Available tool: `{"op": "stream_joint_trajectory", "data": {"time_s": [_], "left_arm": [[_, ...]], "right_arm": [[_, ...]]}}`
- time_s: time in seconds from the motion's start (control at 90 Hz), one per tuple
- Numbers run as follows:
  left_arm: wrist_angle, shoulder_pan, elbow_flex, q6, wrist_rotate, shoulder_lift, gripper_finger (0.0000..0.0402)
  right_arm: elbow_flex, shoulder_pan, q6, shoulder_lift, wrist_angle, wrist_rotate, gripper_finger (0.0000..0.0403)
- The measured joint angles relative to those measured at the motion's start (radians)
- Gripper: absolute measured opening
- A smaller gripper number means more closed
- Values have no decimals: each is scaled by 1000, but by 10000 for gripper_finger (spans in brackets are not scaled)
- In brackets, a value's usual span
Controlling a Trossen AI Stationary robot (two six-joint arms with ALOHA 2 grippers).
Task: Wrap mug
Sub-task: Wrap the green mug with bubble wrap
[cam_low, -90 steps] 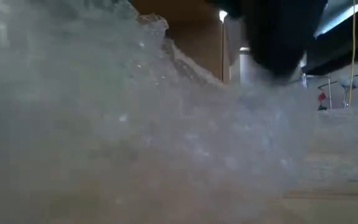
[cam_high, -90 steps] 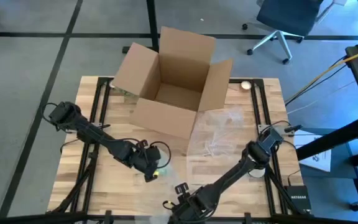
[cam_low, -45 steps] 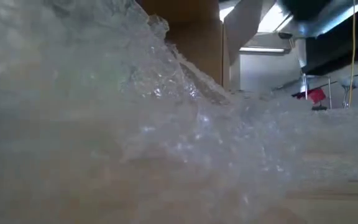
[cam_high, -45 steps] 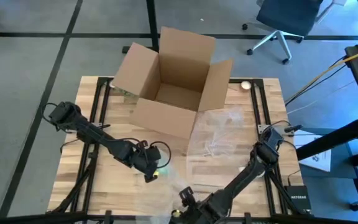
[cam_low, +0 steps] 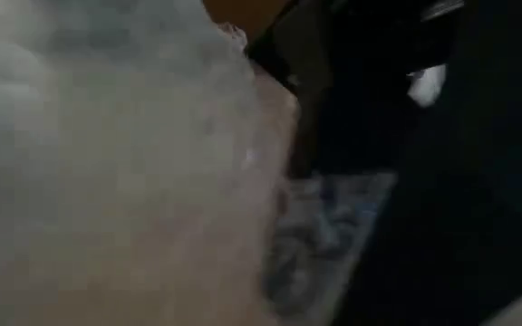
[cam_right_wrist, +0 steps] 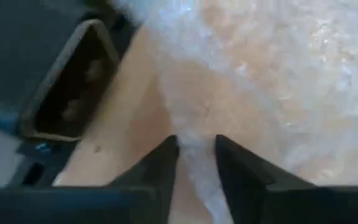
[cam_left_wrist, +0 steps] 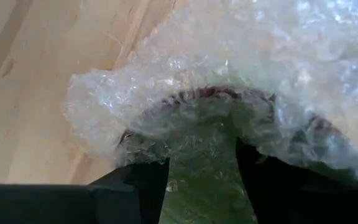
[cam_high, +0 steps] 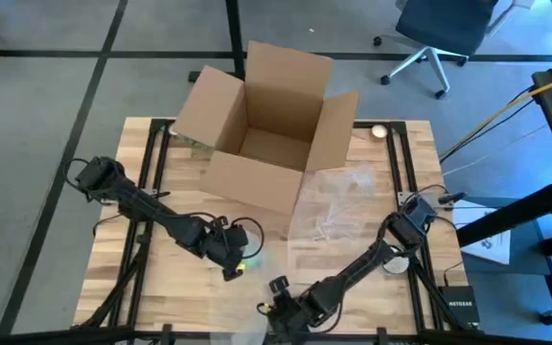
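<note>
Mug point(cam_left_wrist: 207, 168): rigid, breakable, in left hand point(cam_left_wrist: 201, 180) | bubble wrap point(cam_right_wrist: 241, 68): light, limp, slippery; right hand point(cam_right_wrist: 196, 158) pinches its edge

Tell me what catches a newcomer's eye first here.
The big open cardboard box dominates the table's far middle. Nearer, clear bubble wrap spreads over the wood toward the front edge, where the right gripper pinches a strip. The left gripper holds a green mug under the wrap.

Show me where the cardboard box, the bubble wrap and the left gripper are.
cardboard box point(cam_high: 271, 149): high view, inner floor.
bubble wrap point(cam_left_wrist: 185, 56): left wrist view, top fold.
left gripper point(cam_high: 238, 264): high view, fingertips.
</note>
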Motion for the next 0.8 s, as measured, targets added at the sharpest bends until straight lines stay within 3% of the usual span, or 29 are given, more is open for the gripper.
{"op": "stream_joint_trajectory", "data": {"time_s": [0.078, 0.478, 0.8], "left_arm": [[0, 0, 0, 0, 0, 0, 170], [0, 0, 1, -6, 1, 0, 170], [0, 0, 1, -3, 3, -1, 170]], "right_arm": [[5, 6, -4, -14, -27, -24, 12], [11, 17, 43, -189, -57, -56, 4], [12, 67, 106, -250, -52, -97, 1]]}}
